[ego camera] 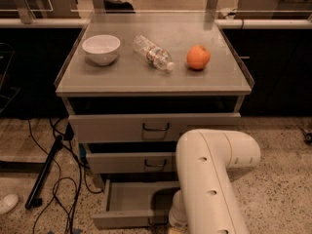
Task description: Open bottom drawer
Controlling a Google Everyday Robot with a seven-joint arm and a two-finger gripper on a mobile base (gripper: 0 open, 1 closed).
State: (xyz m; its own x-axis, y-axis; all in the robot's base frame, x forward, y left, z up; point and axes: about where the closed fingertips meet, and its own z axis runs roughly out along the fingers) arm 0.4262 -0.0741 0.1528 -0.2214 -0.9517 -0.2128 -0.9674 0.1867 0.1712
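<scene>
End effector (174, 224) is hanging at the front of the open bottom drawer (127, 200); my arm (210, 179) is hiding its state, can't tell.

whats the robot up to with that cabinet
The robot's white arm reaches down in front of the grey cabinet to the bottom drawer, which stands pulled well out. The gripper is hidden behind the arm, low by that drawer's front. On top sit a white bowl, a plastic bottle on its side and an orange.
</scene>
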